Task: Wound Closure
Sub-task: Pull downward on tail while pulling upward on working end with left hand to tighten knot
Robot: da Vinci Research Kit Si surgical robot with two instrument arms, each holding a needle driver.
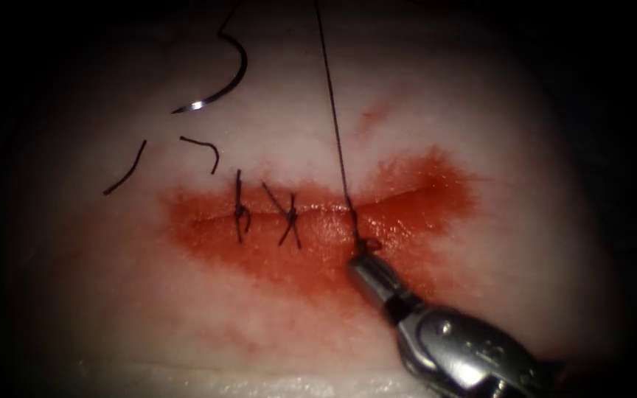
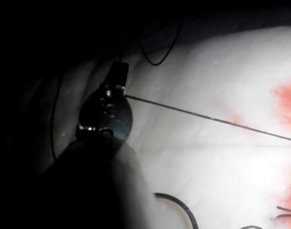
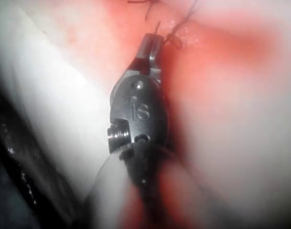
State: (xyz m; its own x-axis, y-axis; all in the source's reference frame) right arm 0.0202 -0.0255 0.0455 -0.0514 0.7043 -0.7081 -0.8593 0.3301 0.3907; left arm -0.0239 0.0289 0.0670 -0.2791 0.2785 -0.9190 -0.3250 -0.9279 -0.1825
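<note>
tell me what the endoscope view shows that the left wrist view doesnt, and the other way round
Endoscope view alone: the right tool with jaws shut on the thread at the knot on the cut, two finished stitches to its left, and two cut ends of thread on the tissue.

Left wrist view alone: the left tool, jaws shut on the far end of that thread, holding it taut.

Both: the taut thread, the tissue with red fluid, and the needle lying free on the tissue, held by neither tool and not in the tissue.
</note>
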